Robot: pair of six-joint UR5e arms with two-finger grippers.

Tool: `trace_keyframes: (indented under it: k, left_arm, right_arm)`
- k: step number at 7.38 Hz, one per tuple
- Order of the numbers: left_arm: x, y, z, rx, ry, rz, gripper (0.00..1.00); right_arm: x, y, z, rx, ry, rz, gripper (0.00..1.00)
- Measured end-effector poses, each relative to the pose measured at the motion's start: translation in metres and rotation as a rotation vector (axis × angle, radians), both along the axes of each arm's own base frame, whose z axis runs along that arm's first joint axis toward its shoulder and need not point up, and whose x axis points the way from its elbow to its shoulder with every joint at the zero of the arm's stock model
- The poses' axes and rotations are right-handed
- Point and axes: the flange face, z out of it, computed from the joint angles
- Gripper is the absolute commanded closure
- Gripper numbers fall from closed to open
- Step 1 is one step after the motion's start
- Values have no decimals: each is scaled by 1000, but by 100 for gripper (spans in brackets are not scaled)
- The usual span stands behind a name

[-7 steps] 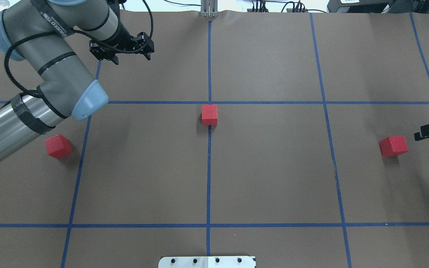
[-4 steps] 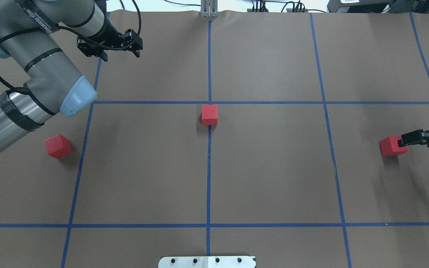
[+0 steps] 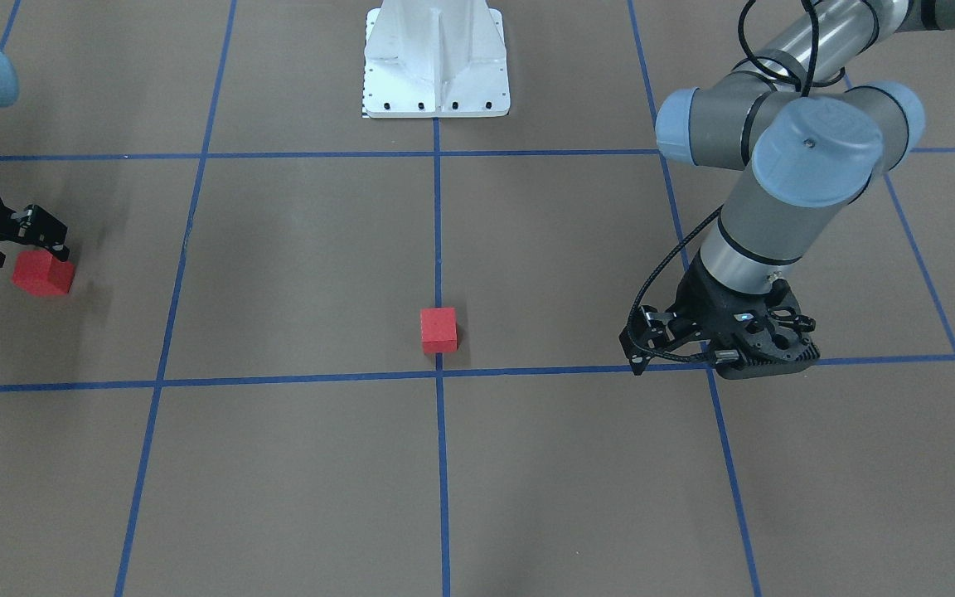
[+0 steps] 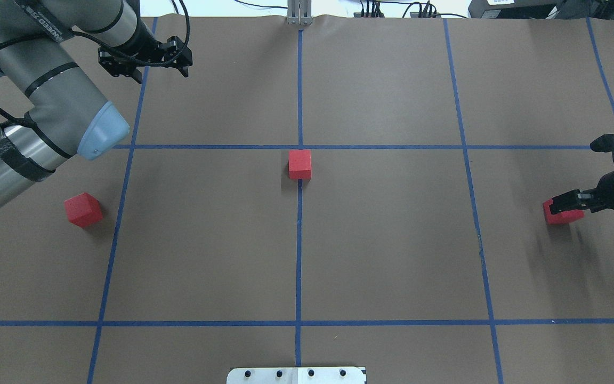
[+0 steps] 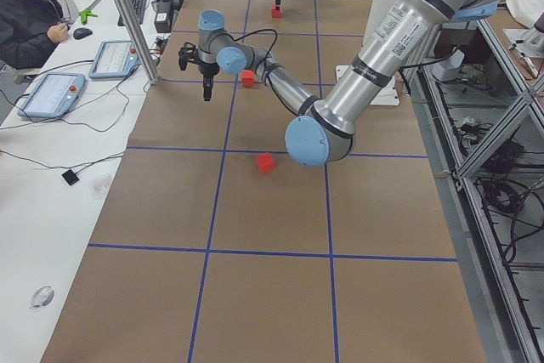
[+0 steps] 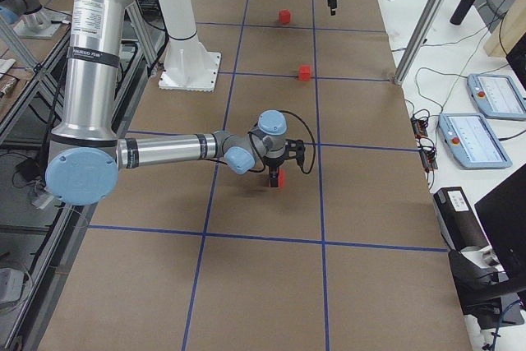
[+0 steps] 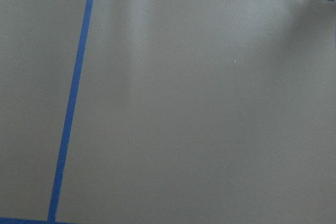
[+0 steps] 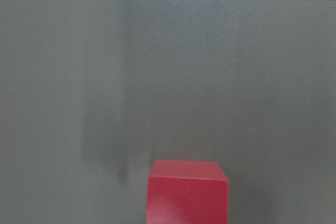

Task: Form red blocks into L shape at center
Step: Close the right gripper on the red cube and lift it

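Three red blocks lie on the brown gridded sheet. The middle block [image 4: 299, 164] [image 3: 438, 329] sits just robot-side of the center tape crossing [image 4: 300, 146] [image 3: 438, 375]. A second red block [image 4: 83, 209] rests alone at the left. The third [image 4: 558, 216] [image 3: 45, 274] lies at the right, filling the bottom of the right wrist view [image 8: 188, 192]. My right gripper [image 4: 564, 204] [image 3: 28, 249] hangs open right over it, fingers spread to either side. My left gripper [image 4: 161, 74] is open and empty, high over the far left grid line.
The white robot base plate [image 3: 436, 58] [image 4: 296, 375] is at the robot-side edge on the centre line. A metal post [image 4: 299, 13] stands at the far edge. A person [image 5: 25, 6] sits at a side table with tablets beyond that edge.
My right gripper came in from the right edge and now covers the right red block. The left arm drew back toward the far left. No block has moved.
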Motion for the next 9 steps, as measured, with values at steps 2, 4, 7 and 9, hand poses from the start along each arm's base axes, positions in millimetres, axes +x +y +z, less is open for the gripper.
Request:
trace_keyframes:
  k: [2, 4, 7, 9]
  left_arm:
    - [0, 0, 2, -2, -2, -1, 0]
    - [-1, 0, 3, -5, -2, -1, 0]
    - [-3, -1, 4, -12, -2, -10, 0]
    - [-8, -4, 4, -13, -1, -20, 0]
  right_arm:
    - [-10, -8, 9, -7, 9, -10, 1]
    - [-12, -10, 13, -10, 13, -16, 49]
    - [-11, -11, 13, -7, 12, -15, 100]
    - [2, -20, 5, 8, -8, 4, 100]
